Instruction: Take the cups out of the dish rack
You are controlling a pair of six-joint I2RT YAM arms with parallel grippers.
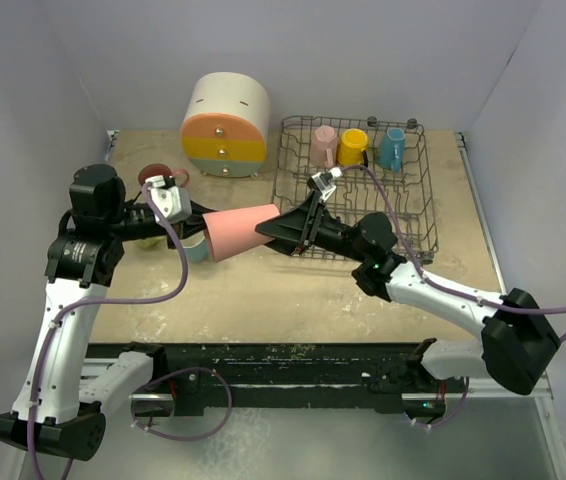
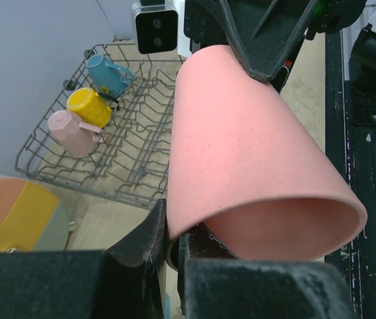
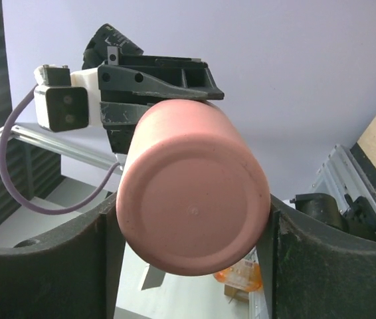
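A salmon tumbler (image 1: 238, 232) hangs on its side above the table, left of the dark wire dish rack (image 1: 423, 200). My left gripper (image 1: 206, 238) is shut on its rim, one finger inside and one outside (image 2: 171, 229). My right gripper (image 1: 275, 232) is opening around its base end, a finger on each side (image 3: 191, 219). The tumbler fills the left wrist view (image 2: 254, 153) and shows its flat base in the right wrist view (image 3: 194, 206). A pink mug (image 1: 325, 145), a yellow mug (image 1: 353, 147) and a light blue mug (image 1: 393, 148) stand at the rack's far end.
A round cream cabinet (image 1: 225, 125) with coloured drawers stands left of the rack. Cups sit on the table under and beside my left arm: a light blue one (image 1: 195, 248), a pale green one (image 1: 148, 240) and one with a dark red rim (image 1: 153, 177).
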